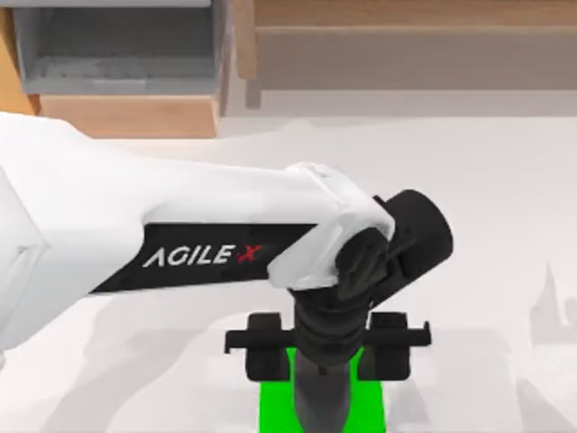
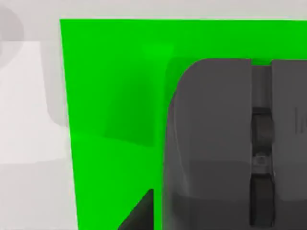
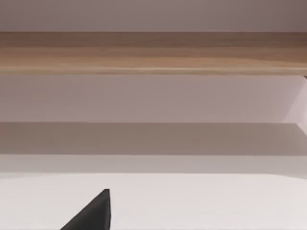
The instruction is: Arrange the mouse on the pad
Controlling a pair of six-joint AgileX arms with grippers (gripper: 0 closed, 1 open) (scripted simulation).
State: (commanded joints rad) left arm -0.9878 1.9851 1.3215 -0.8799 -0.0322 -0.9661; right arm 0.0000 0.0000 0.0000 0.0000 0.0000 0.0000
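Top cam slanted down over table point(image 1: 505, 180); left wrist cam super close on pad point(image 2: 115, 96), shared with top; right wrist cam faces wall.

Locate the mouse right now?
In the left wrist view the mouse lies on the pad; in the top view that pad sits at the bottom centre, under the left arm.

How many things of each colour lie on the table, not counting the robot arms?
Bright green: 1, the pad
Dark grey: 1, the mouse, lying on the pad
Total: 2
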